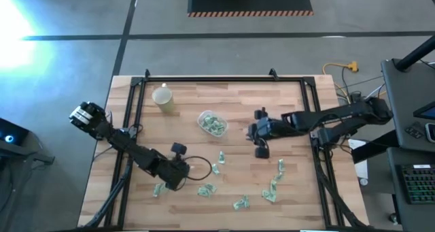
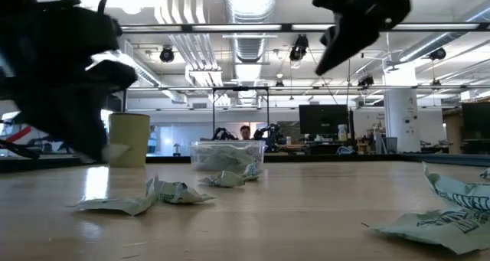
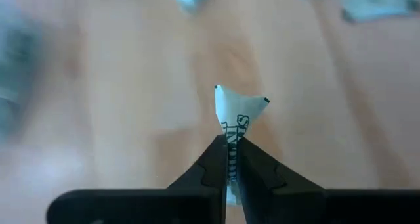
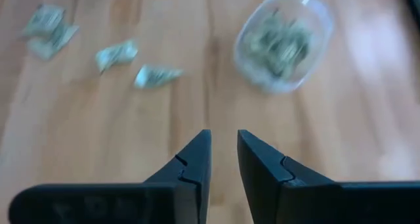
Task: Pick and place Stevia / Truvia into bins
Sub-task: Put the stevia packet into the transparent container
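Note:
Several pale green-and-white sachets lie flat on the wooden table, among them one sachet (image 1: 221,157) near the middle and others (image 1: 206,190) (image 1: 270,193) toward the near edge. The clear tub (image 1: 212,123) stands mid-table with several sachets inside; it also shows in the right wrist view (image 4: 283,40) and the low view (image 2: 227,155). My left gripper (image 1: 185,176) is low over the near left part of the table, shut on one sachet (image 3: 237,109). My right gripper (image 1: 250,132) hovers to the right of the tub, pointing at it, open and empty (image 4: 223,152). My left gripper pinches the sachet between its two fingertips, on the sachet's near end (image 3: 231,145). The rest of the sachet sticks out past the fingertips, crumpled and spread a little, clear of the table below it.
A pale yellow opaque cup (image 1: 163,98) stands at the far left of the table, left of the tub. A black metal frame (image 1: 204,79) runs along the table's edges. Loose sachets (image 2: 145,196) (image 2: 448,215) lie close to the low camera.

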Robot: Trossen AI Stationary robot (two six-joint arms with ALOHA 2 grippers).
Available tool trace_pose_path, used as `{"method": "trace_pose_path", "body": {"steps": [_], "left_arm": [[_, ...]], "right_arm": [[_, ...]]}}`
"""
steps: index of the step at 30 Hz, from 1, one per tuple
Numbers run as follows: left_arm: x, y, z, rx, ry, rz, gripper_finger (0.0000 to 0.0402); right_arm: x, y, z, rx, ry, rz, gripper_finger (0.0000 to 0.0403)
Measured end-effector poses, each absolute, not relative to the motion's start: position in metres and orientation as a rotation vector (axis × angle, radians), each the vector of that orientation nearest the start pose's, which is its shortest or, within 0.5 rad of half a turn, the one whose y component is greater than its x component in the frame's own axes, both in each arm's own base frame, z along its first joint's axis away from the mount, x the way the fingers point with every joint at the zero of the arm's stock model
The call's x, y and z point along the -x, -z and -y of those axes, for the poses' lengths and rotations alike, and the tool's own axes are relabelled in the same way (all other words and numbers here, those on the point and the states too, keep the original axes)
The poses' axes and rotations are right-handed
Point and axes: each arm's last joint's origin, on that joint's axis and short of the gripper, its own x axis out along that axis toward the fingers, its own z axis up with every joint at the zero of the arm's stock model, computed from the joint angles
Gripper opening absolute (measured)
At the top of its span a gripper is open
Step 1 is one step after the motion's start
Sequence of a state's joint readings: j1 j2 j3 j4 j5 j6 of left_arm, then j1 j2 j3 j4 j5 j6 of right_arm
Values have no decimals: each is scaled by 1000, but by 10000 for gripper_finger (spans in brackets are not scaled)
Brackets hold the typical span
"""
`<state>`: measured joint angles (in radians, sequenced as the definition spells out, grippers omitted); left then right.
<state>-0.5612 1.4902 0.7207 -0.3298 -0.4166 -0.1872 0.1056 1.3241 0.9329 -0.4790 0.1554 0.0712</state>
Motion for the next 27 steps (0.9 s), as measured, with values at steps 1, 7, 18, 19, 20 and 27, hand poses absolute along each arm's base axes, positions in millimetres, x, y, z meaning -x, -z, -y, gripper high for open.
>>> {"method": "trace_pose_path", "body": {"steps": [1,7,18,19,20,27], "left_arm": [[-228,-158,127,-383,15,-952,8],[-244,-175,115,-601,-170,-850,8],[-281,-189,52,-604,-339,-806,8],[-283,-189,45,-591,-343,-805,8],[-285,-190,37,-573,-347,-804,8],[-294,-193,-7,-484,-370,-783,8]], "right_arm": [[-263,-248,-27,36,72,-877,67],[-250,-242,-49,-2,43,-971,73],[-244,-244,-71,17,-30,-957,65],[-244,-244,-72,18,-33,-957,64],[-244,-244,-72,19,-33,-957,63],[-244,-244,-71,18,-32,-956,63]]}}
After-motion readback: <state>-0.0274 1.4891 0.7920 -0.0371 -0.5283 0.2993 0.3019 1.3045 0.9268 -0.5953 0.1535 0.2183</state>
